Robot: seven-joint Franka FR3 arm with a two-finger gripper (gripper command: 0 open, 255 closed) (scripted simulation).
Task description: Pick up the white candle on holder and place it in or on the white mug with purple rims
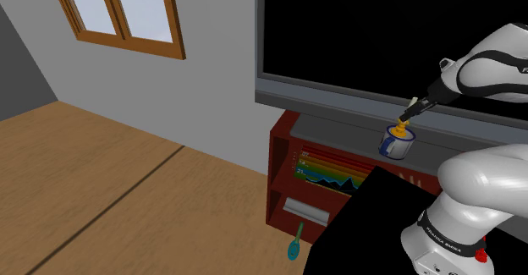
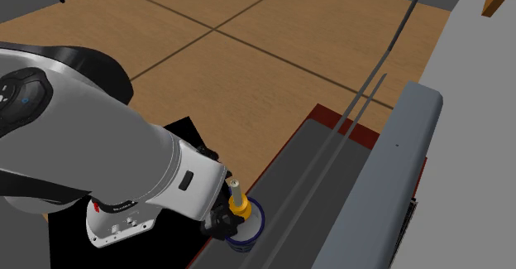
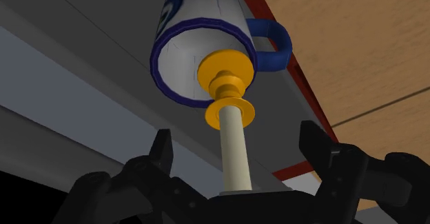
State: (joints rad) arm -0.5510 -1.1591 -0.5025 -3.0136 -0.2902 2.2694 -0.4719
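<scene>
- The candle (image 3: 234, 147) stood in its yellow holder (image 3: 224, 74) on the mug (image 3: 200, 23).
- It looked light, stiff and easy to tip; the white stick was the best place to hold.
- The mug sat on a grey shelf (image 1: 338, 129), at the shoulder view's right.
- The gripper (image 3: 238, 145) was apart, with a finger on each side of the candle, not touching it.

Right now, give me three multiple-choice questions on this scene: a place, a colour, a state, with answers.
1. Where does the mug stand? A on the floor; B on the grey cabinet top; C on the windowsill.
2. What colour is the candle holder? A yellow-orange; B green; C black.
3. How is the claw? A shut on the candle; B shut on nothing; C open.
Answers: B, it sits below the black screen on that top; A, its discs are yellow-orange; C, both fingers stand clear of the candle.
</scene>
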